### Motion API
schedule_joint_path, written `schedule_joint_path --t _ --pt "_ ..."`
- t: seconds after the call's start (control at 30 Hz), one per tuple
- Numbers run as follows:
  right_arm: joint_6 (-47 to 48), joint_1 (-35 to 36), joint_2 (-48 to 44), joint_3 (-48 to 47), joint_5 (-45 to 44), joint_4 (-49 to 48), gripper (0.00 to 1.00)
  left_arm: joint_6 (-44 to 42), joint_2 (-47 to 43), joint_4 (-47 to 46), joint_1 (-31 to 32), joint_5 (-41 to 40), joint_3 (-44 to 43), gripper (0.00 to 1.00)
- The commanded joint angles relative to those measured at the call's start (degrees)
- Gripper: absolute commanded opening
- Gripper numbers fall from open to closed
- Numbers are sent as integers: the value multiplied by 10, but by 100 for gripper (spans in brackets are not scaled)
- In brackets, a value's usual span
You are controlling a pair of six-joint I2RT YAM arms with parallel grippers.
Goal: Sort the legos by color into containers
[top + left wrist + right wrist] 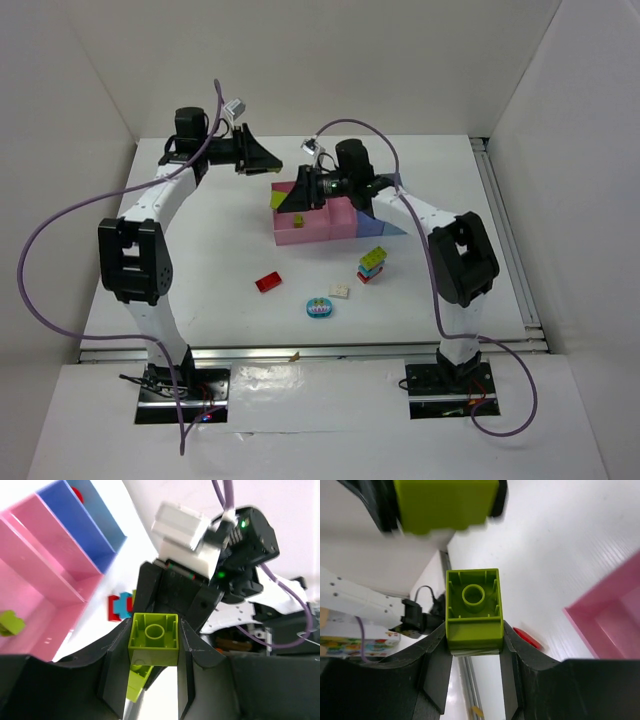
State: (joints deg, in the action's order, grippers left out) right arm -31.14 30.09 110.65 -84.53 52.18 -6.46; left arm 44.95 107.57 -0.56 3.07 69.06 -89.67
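Your left gripper [154,630] is closed on a small yellow-green plastic brick [154,636]. Its own camera shows the fingers tight against both side walls and the hollow underside facing the lens. More yellow-green plastic shows just below it; I cannot tell whether that is a separate piece.

Your right gripper [472,625] is clamped on a second yellow-green brick [472,607], again with the underside to the lens and both sides in contact. This view shows the two held bricks apart: the left arm's brick sits blurred at the top of the frame, with white background between them.

Overhead, the two grippers face each other at the left end of the wide pink plastic bin [300,232], with the blue plastic bin [385,228] on its right.

The left wrist view shows contents: a loose yellow-green piece [10,622] lies in a pink compartment, and a red piece [76,494] lies in the blue one.

The overhead view shows the rest on the white table [200,250]:
- a red brick [268,282]
- a cream-white brick [340,291]
- a teal-blue oval piece with pink [320,308]
- a small stack of yellow-green, teal and red bricks [372,263]
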Motion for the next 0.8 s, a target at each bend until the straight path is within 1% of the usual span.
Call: schedule_joint_path --t 0.0,0.07,0.17,0.2,0.23,0.3,0.33,0.4,0.43,0.5,0.53,0.63,0.67,0.7,0.77 --pt "56 -6 -62 8 -40 48 6 -62 21 80 -1 -32 -56 0" --pt "79 -19 -83 8 -60 101 6 -78 26 132 -1 -45 -68 0" --pt "119 -34 -121 23 -130 159 6 -130 40 207 4 -123 -90 0" --pt "129 -41 -133 30 -148 167 6 -152 40 253 10 -165 -101 0" --pt "129 -48 -145 45 -174 173 6 -158 48 274 19 -190 -106 0" --pt "135 -74 -177 60 -202 187 6 -163 55 296 32 -229 -106 0" --pt "135 -82 -186 66 -223 192 6 -158 61 301 39 -267 -106 0" --pt "140 -104 -209 74 -246 210 6 -152 66 307 61 -303 -106 0" --pt "147 -111 -214 79 -259 210 6 -146 66 307 68 -339 -100 0" --pt "147 -129 -228 84 -265 228 6 -146 77 307 85 -354 -105 0" --pt "147 -135 -228 84 -265 228 6 -146 83 307 91 -368 -116 5" --pt "153 -146 -233 89 -265 235 6 -146 96 318 98 -383 -131 37" --pt "153 -146 -233 89 -265 235 6 -146 104 318 105 -383 -139 56" --pt "153 -146 -233 89 -265 240 6 -146 104 318 105 -383 -140 64" --pt "153 -146 -233 89 -260 240 6 -146 111 323 105 -378 -154 74"
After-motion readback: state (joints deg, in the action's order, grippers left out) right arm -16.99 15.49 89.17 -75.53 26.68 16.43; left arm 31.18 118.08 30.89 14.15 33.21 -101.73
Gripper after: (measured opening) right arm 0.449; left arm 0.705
